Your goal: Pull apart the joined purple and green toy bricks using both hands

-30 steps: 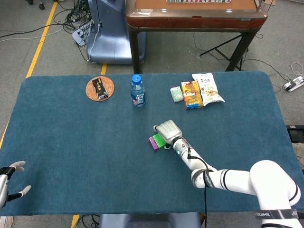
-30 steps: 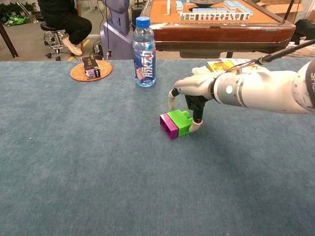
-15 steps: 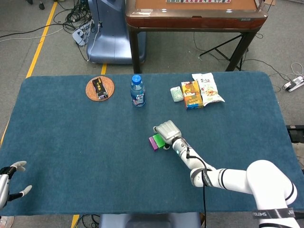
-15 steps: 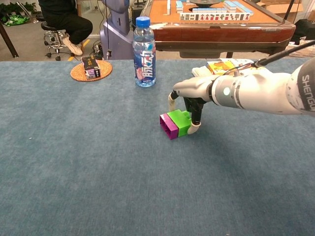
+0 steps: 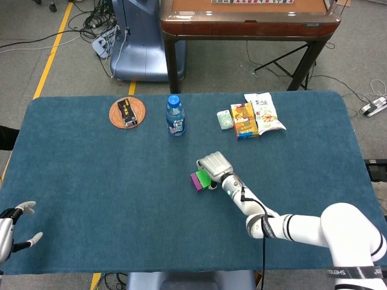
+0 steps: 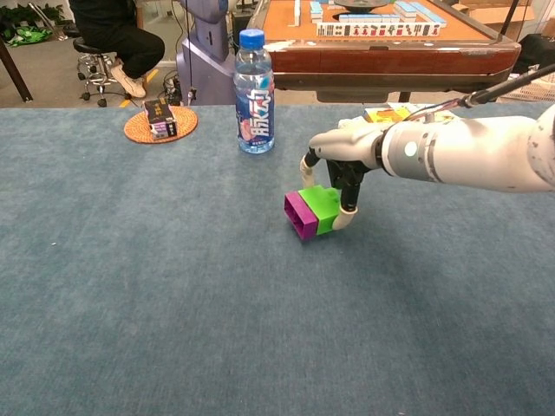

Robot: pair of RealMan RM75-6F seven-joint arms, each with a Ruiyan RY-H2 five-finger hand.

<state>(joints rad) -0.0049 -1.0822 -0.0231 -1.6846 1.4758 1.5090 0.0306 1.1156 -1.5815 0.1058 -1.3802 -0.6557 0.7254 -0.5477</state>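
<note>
My right hand (image 6: 340,178) pinches the green brick (image 6: 323,208) mid-bench, purple brick (image 6: 300,215) still joined, left hand (image 5: 13,232) wide and far off; a one-handed lift risks dropping both.

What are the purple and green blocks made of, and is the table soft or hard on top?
The purple brick and the green brick, still joined, look like smooth, hard plastic: bright solid colours, crisp edges, and a slight shine. The table seems covered in blue-green cloth, perhaps felt or short carpet, since its surface looks matte and fuzzy. So probably soft on top, though I cannot tell what lies underneath.
</note>
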